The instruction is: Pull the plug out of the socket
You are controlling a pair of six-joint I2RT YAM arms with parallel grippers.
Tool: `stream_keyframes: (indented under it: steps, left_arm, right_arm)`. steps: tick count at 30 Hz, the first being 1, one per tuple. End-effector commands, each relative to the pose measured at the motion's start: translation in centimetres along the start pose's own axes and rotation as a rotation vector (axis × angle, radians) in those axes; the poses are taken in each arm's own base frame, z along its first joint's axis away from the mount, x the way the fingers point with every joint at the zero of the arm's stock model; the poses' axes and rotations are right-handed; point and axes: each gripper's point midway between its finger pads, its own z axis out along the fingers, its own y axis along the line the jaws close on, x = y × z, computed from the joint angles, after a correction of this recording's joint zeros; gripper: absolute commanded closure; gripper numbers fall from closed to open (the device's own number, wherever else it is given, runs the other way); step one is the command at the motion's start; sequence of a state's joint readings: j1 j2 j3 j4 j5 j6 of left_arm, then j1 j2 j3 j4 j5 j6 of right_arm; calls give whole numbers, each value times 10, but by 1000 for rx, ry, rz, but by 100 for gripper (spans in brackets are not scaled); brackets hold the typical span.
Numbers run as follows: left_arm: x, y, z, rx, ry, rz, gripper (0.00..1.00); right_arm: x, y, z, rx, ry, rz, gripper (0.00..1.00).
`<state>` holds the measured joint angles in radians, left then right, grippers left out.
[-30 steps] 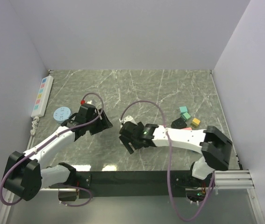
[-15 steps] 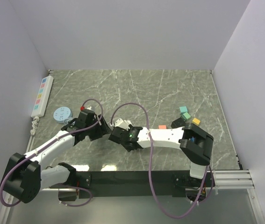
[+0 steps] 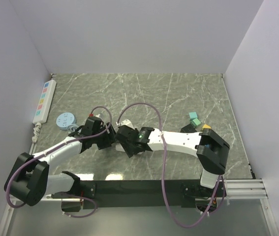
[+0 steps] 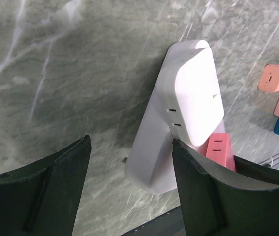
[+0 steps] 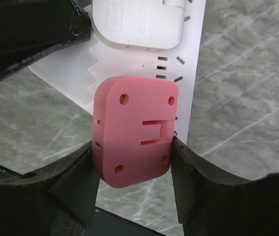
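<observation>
A white socket strip point(image 4: 154, 147) lies on the marble table, with a white adapter point(image 4: 196, 101) and a pink plug point(image 4: 220, 147) plugged into it. My left gripper point(image 4: 129, 147) is open and straddles the strip's near end; its right finger point(image 4: 213, 191) is close against the strip. In the right wrist view the pink plug point(image 5: 134, 130) sits between both fingers of my right gripper point(image 5: 132, 147), which is shut on its sides, with the strip point(image 5: 193, 59) behind it. In the top view the two grippers meet, left point(image 3: 107, 137) and right point(image 3: 124, 136), and hide most of the strip.
A wall-side power strip with coloured buttons point(image 3: 45, 101) and a blue round disc point(image 3: 65, 119) lie at the left. Teal and yellow cubes point(image 3: 194, 118) sit at the right. Purple cables point(image 3: 144, 105) loop over both arms. My left finger point(image 5: 31, 34) shows beside the white adapter point(image 5: 139, 24).
My right gripper has moved left to the strip and now has the pink plug between its fingers. My left gripper has come down onto the strip's end.
</observation>
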<state>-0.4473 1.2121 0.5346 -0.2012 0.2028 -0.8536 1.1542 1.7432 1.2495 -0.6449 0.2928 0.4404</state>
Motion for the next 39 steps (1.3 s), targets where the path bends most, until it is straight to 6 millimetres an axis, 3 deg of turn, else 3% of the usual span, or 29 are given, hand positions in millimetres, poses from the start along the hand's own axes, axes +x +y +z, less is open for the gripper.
stream_keyframes:
  steps: [1,6,12,20,21,22,28,33,39]
  left_arm:
    - [4,-4,5,39,7,16,27]
    - [10,-4,8,55,26,2,27]
    - [15,5,12,29,34,0,27]
    - [18,13,17,1,43,9,28]
    - [17,13,17,-2,41,11,28]
    - [17,14,18,-5,40,13,28]
    - [15,13,18,-8,39,16,28]
    - [11,9,18,3,31,21,28]
    - [9,5,19,3,37,29,28]
  right_arm:
    - [-26,16,-12,-102,-48,140,100]
    - [-16,27,4,-157,29,238,100]
    - [-17,31,1,-298,64,508,100]
    - [-13,-7,-3,-196,64,710,100]
    - [-11,-9,-4,-186,72,720,93]
    - [-10,-10,-5,-176,78,723,69]
    - [-16,-28,-15,-74,77,628,35]
    - [-23,-40,-18,-22,76,452,29]
    - [-31,-30,-4,-51,118,308,36]
